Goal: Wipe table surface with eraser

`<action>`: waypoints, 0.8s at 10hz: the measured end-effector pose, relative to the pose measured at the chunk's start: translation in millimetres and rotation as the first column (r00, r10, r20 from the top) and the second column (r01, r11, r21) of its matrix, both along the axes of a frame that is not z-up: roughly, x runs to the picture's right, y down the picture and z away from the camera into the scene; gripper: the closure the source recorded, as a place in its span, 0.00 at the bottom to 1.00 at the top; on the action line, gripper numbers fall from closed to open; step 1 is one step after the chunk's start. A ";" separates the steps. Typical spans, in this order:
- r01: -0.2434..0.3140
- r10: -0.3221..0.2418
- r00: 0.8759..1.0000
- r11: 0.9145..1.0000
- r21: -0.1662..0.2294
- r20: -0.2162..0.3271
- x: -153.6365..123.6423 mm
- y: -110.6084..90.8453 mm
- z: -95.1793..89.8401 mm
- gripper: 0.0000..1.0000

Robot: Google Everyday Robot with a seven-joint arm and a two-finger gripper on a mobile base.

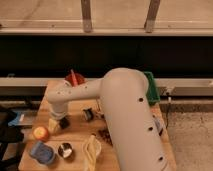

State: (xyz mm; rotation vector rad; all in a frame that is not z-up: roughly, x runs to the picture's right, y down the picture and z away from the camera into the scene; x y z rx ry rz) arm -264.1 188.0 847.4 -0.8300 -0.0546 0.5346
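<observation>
The robot's gripper (59, 118) hangs low over the left part of the table surface (79, 134), right at the black eraser (64, 122), which sits on the wood between a yellow block (52, 125) and a small cylinder (88, 114); whether it has the eraser clamped cannot be told. The step in hand appears to be securing the eraser. The next move calls for having the gripper closed on the eraser, clear of the orange fruit (41, 133).

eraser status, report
Gripper low over table surface, left side. Eraser at its tip. Yellow object close beside, orange ball just beyond.
</observation>
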 end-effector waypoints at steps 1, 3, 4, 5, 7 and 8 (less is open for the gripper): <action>0.007 -0.007 1.000 1.000 -0.004 -0.005 -1.1 1.4 1.8 0.20; 0.007 -0.007 1.000 1.000 0.001 -0.006 1.1 -0.9 1.7 0.29; 0.007 -0.007 1.000 1.000 -0.001 -0.008 2.1 -1.1 1.5 0.40; 0.007 -0.007 1.000 1.000 -0.001 -0.009 2.6 -1.3 1.6 0.50; 0.003 -0.003 1.000 1.000 0.000 -0.013 5.3 -4.1 1.4 0.68; 0.005 -0.005 1.000 1.000 -0.001 -0.014 6.4 -4.6 0.0 0.80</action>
